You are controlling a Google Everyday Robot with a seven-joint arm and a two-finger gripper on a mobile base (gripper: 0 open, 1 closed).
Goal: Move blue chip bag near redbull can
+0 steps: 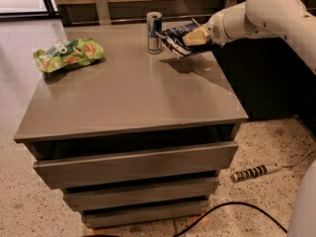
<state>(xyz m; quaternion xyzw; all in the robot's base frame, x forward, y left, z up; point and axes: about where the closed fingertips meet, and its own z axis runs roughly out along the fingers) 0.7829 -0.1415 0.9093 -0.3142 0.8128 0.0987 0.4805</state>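
The redbull can (154, 32) stands upright near the far edge of the grey cabinet top (128, 93). My gripper (193, 36) reaches in from the right and is shut on the blue chip bag (175, 37), a crinkled navy bag with white lettering. The bag hangs just above the surface, close to the right of the can and nearly touching it. The bag casts a shadow on the top below it.
A green snack bag (68, 54) lies at the far left of the top. The cabinet has several drawers (136, 167) below. A wooden wall with metal brackets (101, 4) runs behind. A power strip (254, 172) and a black cable (232, 209) lie on the floor at right.
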